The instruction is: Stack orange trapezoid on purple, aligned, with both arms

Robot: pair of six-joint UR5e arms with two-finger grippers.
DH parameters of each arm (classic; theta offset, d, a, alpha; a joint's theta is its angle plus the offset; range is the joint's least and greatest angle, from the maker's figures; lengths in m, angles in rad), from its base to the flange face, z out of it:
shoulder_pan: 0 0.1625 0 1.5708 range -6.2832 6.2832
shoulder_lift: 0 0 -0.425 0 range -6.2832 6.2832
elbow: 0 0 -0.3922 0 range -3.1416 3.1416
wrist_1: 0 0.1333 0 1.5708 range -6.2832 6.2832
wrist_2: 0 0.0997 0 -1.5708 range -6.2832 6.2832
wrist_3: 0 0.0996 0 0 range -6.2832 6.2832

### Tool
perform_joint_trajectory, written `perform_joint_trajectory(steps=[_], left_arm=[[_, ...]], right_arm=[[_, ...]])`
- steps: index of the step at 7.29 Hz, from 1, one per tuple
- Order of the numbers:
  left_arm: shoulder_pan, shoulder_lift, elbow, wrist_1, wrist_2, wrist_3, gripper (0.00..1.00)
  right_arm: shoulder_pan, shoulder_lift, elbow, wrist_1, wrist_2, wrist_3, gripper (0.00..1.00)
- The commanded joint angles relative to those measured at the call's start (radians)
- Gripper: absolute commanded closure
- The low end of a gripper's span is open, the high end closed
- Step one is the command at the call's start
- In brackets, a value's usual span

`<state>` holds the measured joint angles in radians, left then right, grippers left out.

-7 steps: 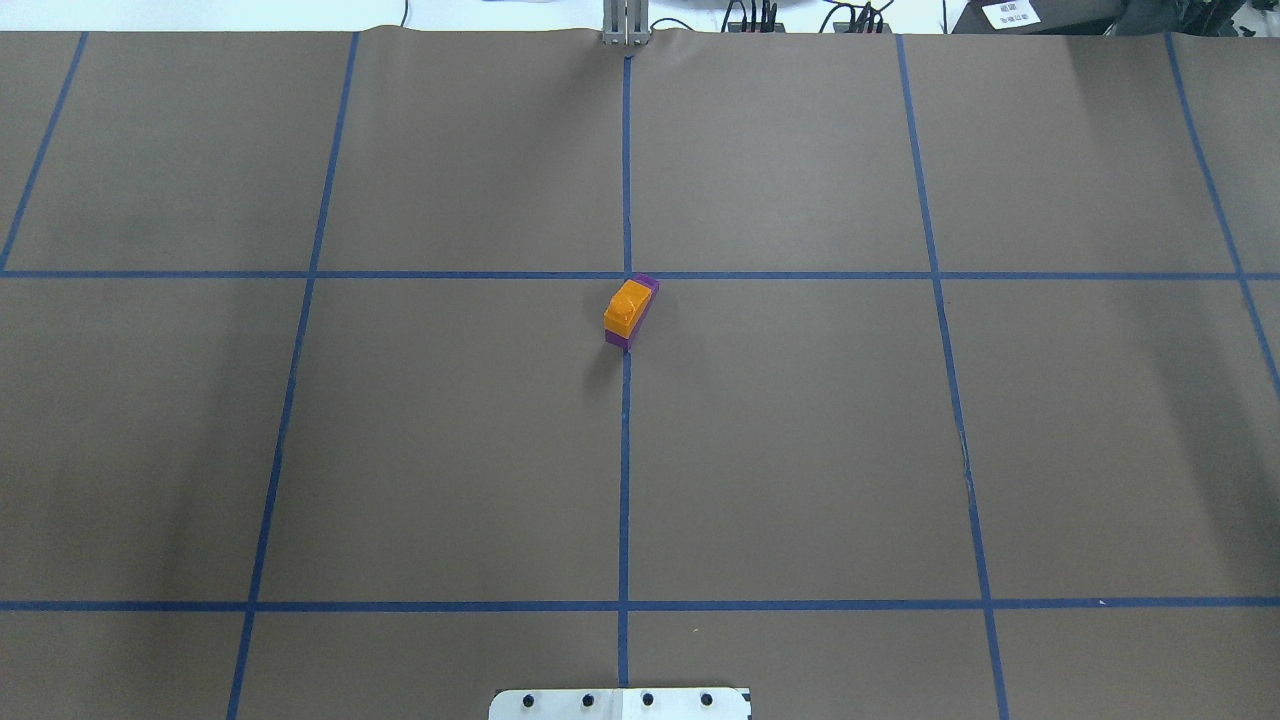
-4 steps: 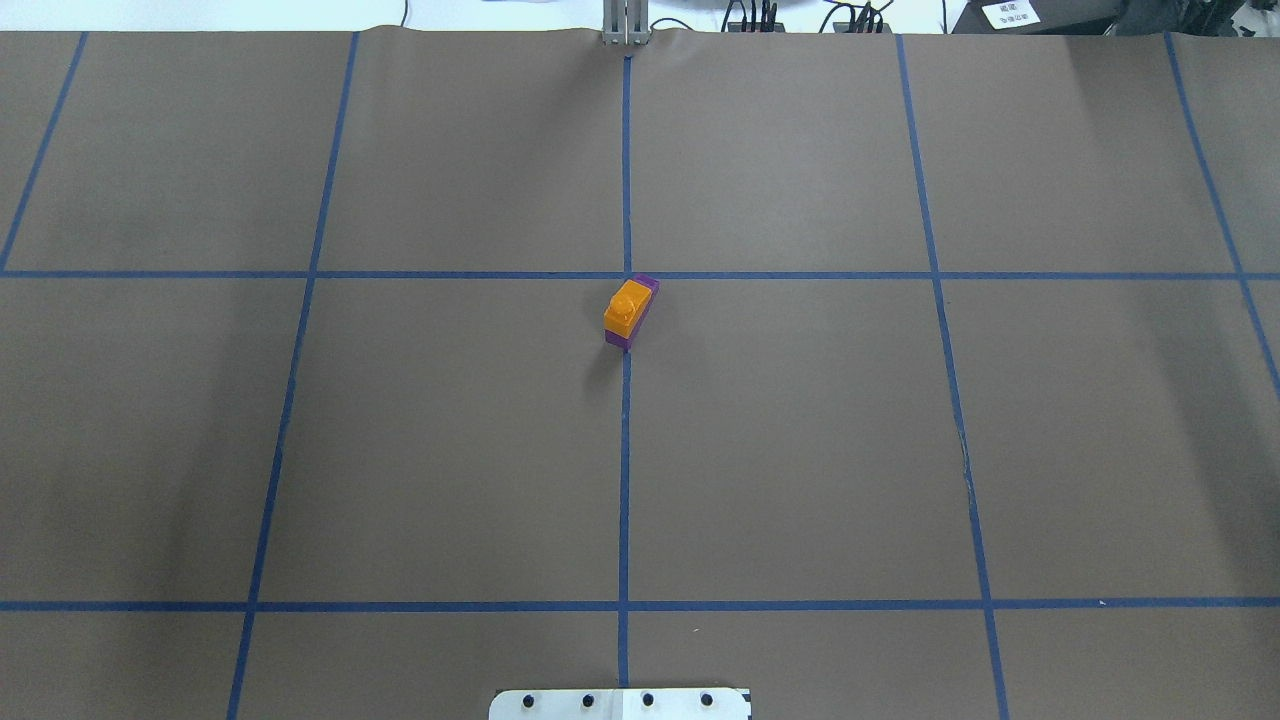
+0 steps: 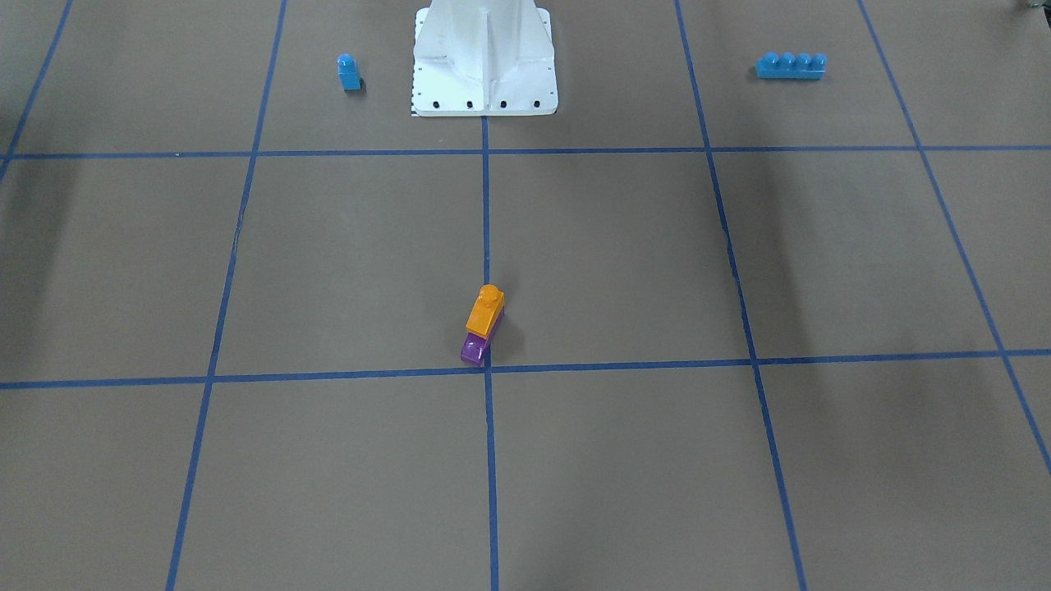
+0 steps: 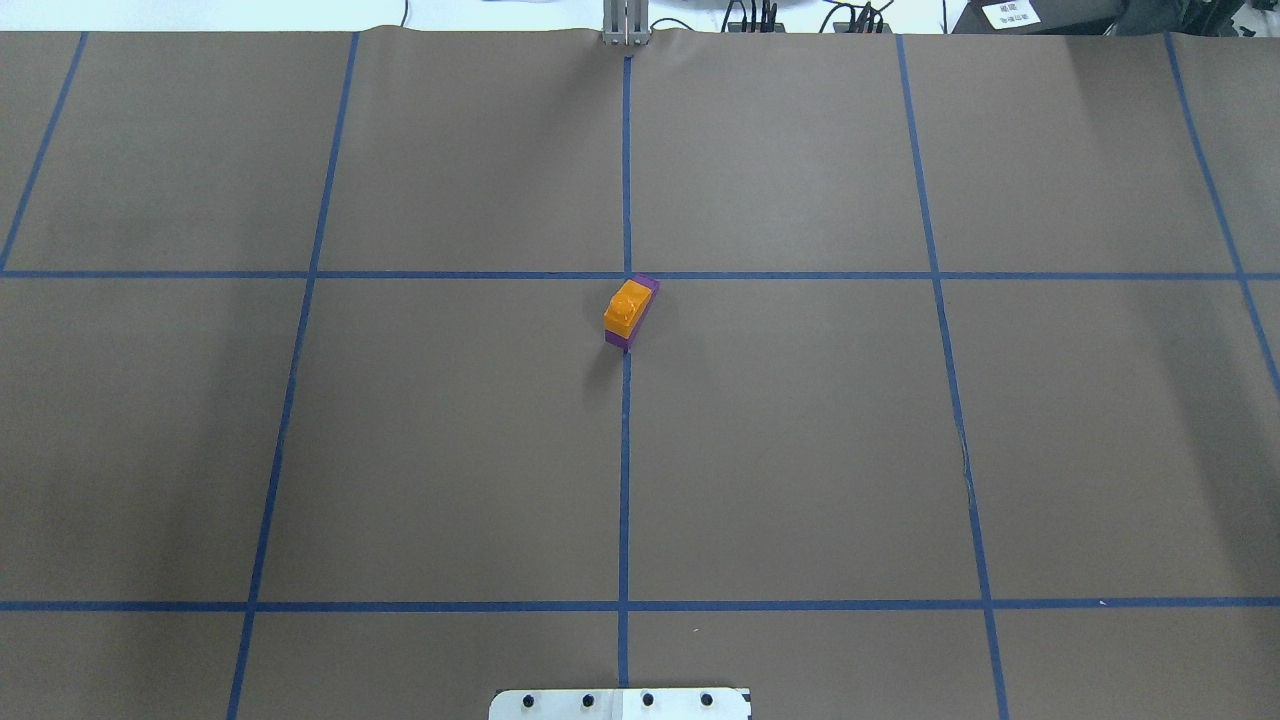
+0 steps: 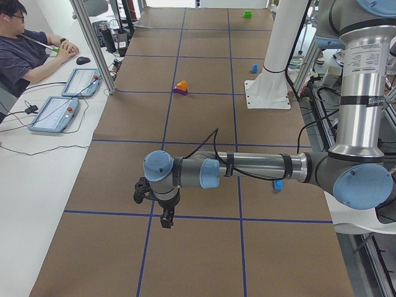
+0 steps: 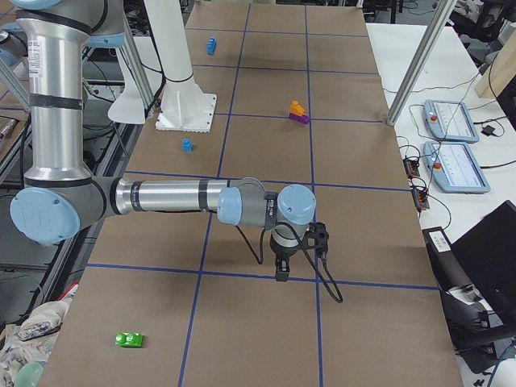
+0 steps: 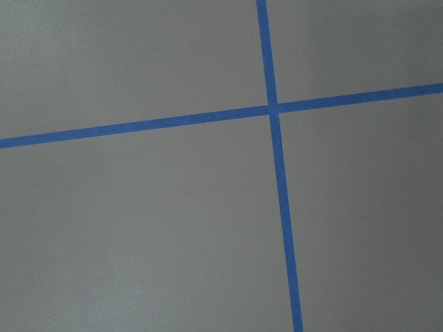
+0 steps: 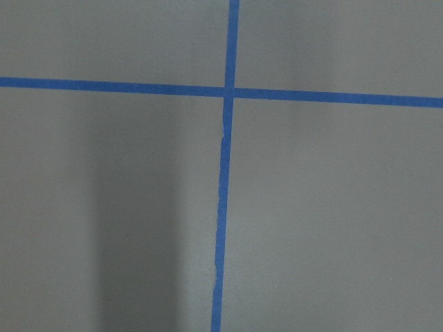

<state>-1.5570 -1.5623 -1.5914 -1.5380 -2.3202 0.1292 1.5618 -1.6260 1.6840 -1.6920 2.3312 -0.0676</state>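
1. Left gripper, right gripper: at opposite ends of the tabletop; spread or pinched, cannot tell.
2. Glossy orange plastic trapezoid sits atop glossy purple plastic wedge, mid-tabletop.
3. Check alignment; avoid nudging.

The glossy orange trapezoid (stud up) sits atop the purple, whose one end peeks out.
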Motion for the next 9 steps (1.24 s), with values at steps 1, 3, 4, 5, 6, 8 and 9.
perform_joint_trajectory(steps=[1,3,4,5,6,8,9], left_arm=[[0.000,0.001,0.001,-0.001,0.001,0.000,0.00],[0.000,0.001,0.001,-0.001,0.001,0.000,0.00],[0.000,0.001,0.001,-0.001,0.001,0.000,0.00],[0.000,0.002,0.001,-0.001,0.002,-0.006,0.00],[0.000,0.004,0.001,-0.001,0.002,-0.007,0.00],[0.000,0.005,0.001,-0.001,0.001,-0.007,0.00],[0.000,0.005,0.002,-0.001,0.002,-0.007,0.00]], right_arm=[[0.001,0.000,0.000,0.002,-0.009,0.003,0.00],[0.004,-0.003,-0.001,0.002,-0.010,0.003,0.00],[0.004,0.000,-0.001,0.002,-0.024,0.005,0.00],[0.004,0.000,-0.001,0.000,-0.027,0.005,0.00],[0.004,0.000,-0.001,0.000,-0.029,0.005,0.00],[0.004,0.000,-0.003,0.000,-0.029,0.005,0.00],[0.004,-0.002,-0.003,0.000,-0.029,0.005,0.00]])
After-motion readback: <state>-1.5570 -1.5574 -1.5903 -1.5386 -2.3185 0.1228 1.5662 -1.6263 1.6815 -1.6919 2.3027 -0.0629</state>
